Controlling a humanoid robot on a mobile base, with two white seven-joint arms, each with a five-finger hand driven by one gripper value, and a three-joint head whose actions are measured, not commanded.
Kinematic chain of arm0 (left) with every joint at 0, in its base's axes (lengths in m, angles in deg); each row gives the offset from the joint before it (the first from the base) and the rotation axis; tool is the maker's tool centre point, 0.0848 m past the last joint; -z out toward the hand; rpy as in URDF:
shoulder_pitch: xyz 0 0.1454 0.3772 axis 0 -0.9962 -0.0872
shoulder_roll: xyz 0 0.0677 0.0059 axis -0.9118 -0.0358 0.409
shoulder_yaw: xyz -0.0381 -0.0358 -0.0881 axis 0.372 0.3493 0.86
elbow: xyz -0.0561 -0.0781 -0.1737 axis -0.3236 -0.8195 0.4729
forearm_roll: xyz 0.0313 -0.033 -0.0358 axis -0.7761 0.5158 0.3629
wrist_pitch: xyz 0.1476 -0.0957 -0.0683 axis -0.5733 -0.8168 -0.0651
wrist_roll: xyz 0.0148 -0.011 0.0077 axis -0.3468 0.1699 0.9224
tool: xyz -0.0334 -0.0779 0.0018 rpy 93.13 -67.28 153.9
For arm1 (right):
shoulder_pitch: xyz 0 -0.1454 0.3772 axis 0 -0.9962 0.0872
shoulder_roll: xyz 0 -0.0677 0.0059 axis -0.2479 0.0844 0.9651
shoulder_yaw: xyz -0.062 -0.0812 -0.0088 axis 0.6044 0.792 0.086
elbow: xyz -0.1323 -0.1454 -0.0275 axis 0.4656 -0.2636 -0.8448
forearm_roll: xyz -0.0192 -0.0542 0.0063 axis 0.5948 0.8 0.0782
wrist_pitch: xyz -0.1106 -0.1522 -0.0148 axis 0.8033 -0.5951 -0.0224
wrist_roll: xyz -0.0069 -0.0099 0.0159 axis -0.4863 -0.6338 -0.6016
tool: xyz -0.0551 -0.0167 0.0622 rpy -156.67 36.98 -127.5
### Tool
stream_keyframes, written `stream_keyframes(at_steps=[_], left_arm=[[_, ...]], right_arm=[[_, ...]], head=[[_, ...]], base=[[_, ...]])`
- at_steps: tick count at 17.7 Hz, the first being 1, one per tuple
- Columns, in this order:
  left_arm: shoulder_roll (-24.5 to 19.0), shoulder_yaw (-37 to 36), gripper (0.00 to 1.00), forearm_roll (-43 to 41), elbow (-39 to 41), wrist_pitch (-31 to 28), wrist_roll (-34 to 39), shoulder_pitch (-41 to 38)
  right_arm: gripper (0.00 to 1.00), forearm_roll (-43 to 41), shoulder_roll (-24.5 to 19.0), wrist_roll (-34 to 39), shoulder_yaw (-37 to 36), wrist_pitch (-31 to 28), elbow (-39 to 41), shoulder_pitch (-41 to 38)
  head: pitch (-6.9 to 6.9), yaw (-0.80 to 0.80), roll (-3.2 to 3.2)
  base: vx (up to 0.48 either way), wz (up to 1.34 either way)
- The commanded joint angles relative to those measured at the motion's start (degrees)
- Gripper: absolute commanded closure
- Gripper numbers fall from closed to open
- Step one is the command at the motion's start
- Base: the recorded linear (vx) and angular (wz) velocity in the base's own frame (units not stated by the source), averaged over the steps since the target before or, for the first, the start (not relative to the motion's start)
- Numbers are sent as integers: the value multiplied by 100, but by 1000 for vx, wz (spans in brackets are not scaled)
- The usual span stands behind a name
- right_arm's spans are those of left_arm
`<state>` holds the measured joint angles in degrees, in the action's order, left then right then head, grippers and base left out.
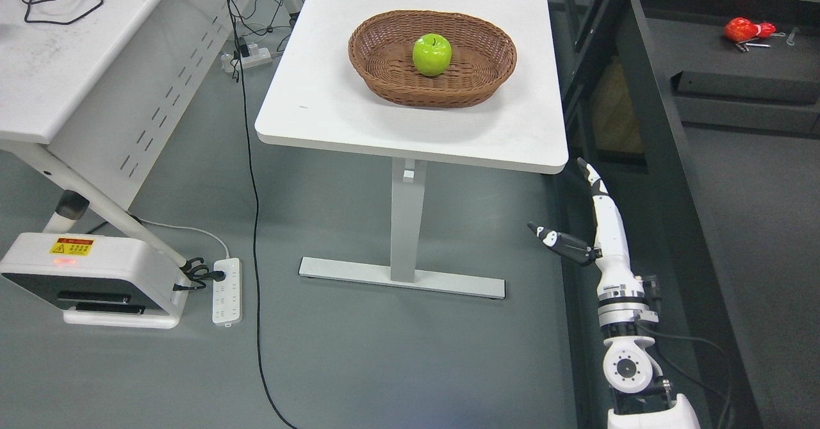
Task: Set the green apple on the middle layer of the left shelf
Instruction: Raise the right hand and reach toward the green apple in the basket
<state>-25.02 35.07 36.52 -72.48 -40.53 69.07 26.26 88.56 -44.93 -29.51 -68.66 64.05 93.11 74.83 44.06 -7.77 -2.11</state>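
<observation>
filling white table [333, 105]: wicker basket [487, 73]

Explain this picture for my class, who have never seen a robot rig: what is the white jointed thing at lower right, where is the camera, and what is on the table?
The camera sits on the robot's head, looking down at a room. The white jointed thing is the robot's right arm, ending in its right hand, fingers spread, holding nothing, hanging beside and below the table edge. The left arm is out of view. On the white table stands a wicker basket with one green apple inside. Nothing has been picked up yet. To the left are another table, cables and a power strip on the floor.
</observation>
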Motion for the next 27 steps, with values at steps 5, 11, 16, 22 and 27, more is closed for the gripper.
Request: stream_keyframes(at_steps=[5,11,16,22,27], left_arm=[[-100,7,0,0,2,3,1,1],[-100,7,0,0,2,3,1,1],[-100,7,0,0,2,3,1,1],[-100,-10,0,0,-6,3,1,1],[-100,7,0,0,2,3,1,1]], right_arm=[[0,326,408,194,122,373,485,125],[0,35,109,221,183,408,485,503],[0,70,136,405,323,382,459,766],[0,140,127,1282,772,373,-103,1443],[0,639,127,1425,1377,373,-1200,1944]], head=[[0,0,0],[0,0,0],[0,0,0],[0,0,0],[0,0,0]], base=[[160,53],[191,24],[190,27],[179,26],[123,25]])
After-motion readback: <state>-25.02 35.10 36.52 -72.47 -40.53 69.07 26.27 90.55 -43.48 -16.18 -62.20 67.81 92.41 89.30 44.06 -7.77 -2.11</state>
